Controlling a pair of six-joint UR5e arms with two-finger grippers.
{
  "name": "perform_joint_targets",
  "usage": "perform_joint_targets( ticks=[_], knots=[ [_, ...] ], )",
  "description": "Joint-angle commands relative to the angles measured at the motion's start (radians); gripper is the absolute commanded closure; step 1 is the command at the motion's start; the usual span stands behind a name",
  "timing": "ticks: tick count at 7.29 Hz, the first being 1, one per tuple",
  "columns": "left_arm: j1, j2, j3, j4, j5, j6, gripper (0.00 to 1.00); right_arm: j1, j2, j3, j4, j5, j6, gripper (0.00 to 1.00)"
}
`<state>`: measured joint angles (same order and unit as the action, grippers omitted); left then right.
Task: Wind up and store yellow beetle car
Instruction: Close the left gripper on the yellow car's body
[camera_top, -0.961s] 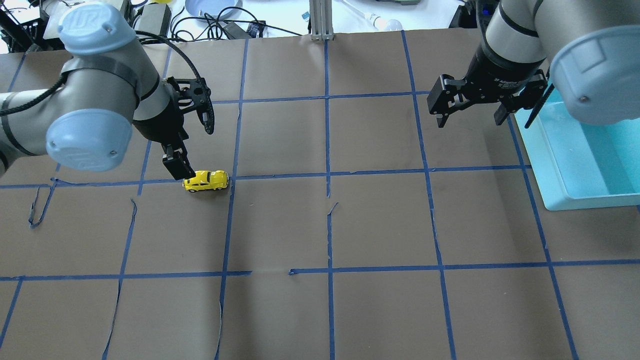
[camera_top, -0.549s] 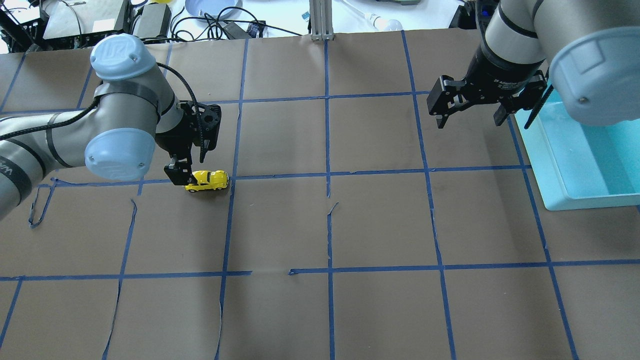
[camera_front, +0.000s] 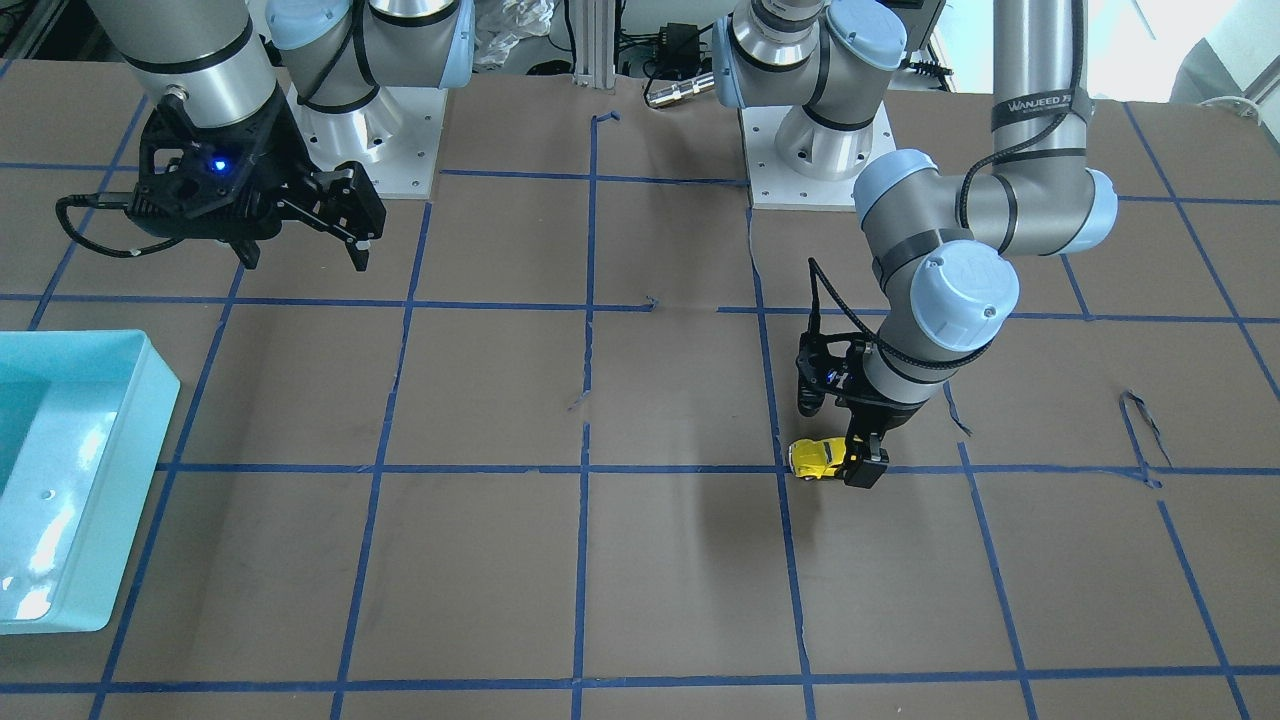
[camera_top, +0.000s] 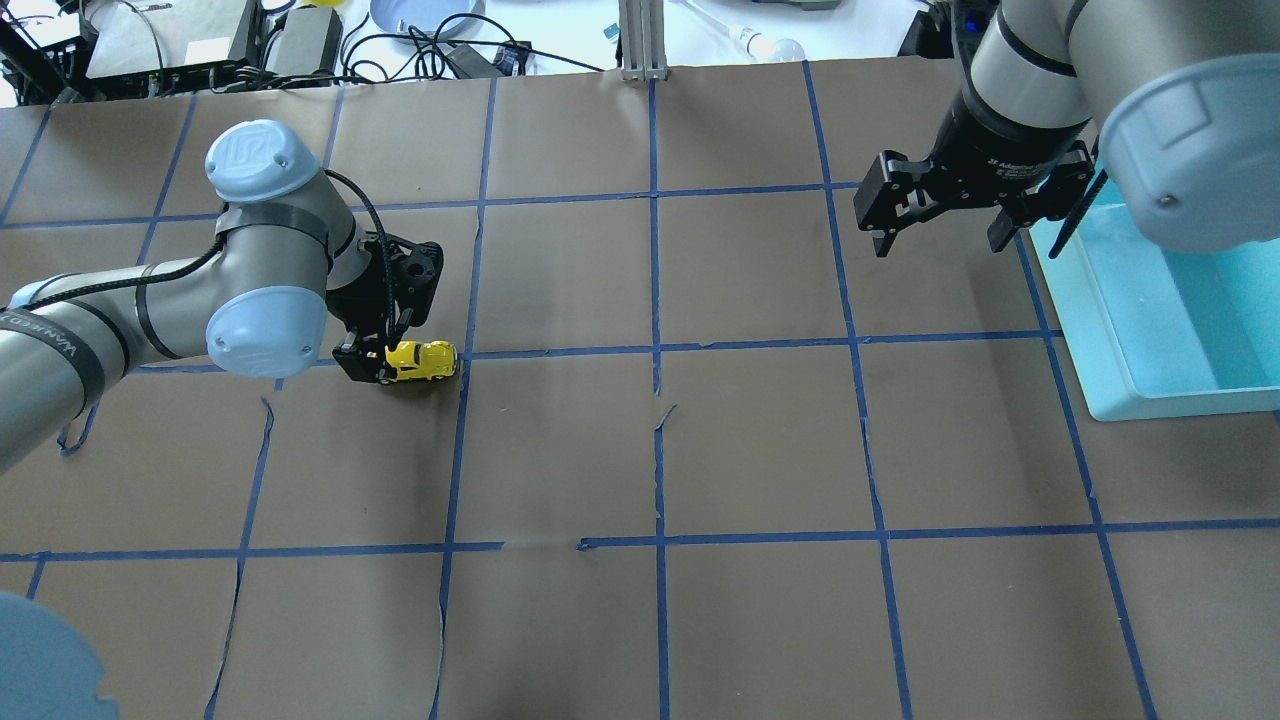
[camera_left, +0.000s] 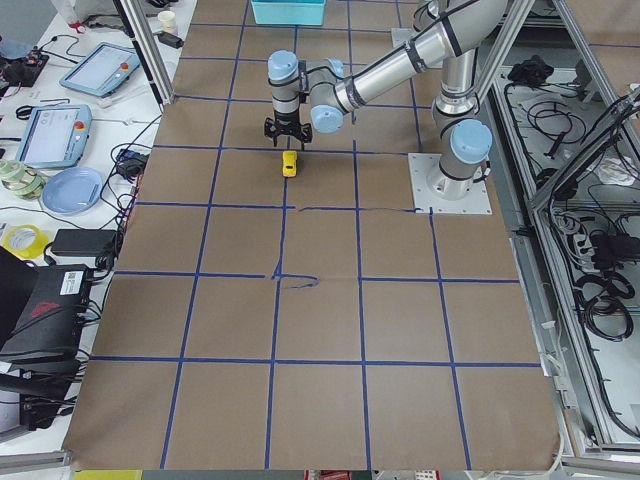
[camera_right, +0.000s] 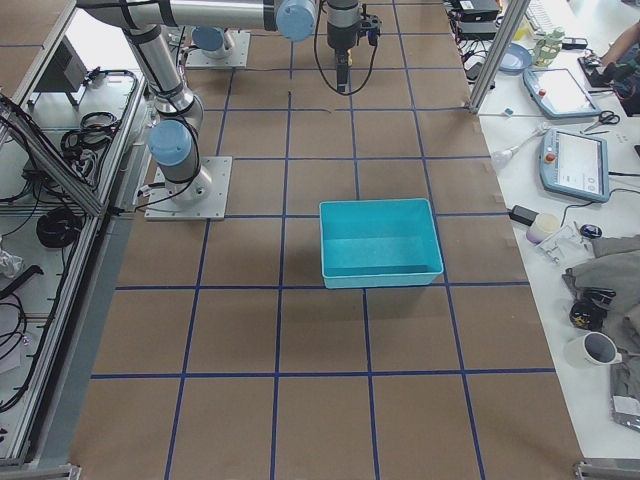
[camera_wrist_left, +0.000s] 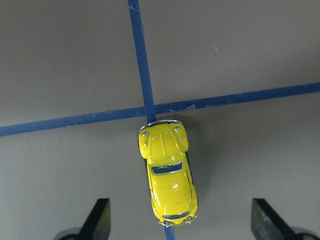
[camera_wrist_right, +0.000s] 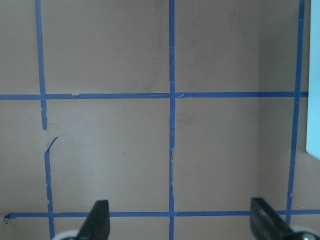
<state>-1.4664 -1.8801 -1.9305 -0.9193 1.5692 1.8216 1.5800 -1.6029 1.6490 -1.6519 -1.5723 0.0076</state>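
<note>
The yellow beetle car (camera_top: 422, 360) stands on its wheels on the brown paper, on a blue tape crossing; it also shows in the front view (camera_front: 818, 458), the left side view (camera_left: 289, 162) and the left wrist view (camera_wrist_left: 167, 172). My left gripper (camera_top: 383, 345) is open and low over the car's rear end. In the left wrist view its fingertips (camera_wrist_left: 100, 220) stand wide apart on either side of the car, not touching it. My right gripper (camera_top: 940, 235) is open and empty, held high beside the bin; it also shows in the front view (camera_front: 303, 258).
A teal bin (camera_top: 1100, 330) sits at the table's right side, also seen in the front view (camera_front: 150, 400) and the right side view (camera_right: 380, 270). Blue tape lines grid the brown paper. Cables and devices lie beyond the far edge.
My left arm has swung down and toward the car, and its gripper has turned and come down above the car's rear. The car and the right arm have not moved.
</note>
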Motion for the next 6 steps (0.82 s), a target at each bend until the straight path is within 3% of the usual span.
perform_joint_targets(
  ticks=[1, 6],
  knots=[
    [0.0, -0.022, -0.002, 0.016, -0.014, -0.074, 0.04, 0.0, 0.001, 0.0, 0.001, 0.0, 0.002, 0.0],
    [0.003, -0.036, -0.027, 0.081, -0.005, -0.159, 0.04, 0.0, 0.0, 0.006, 0.0, 0.0, 0.002, 0.0]
  ],
)
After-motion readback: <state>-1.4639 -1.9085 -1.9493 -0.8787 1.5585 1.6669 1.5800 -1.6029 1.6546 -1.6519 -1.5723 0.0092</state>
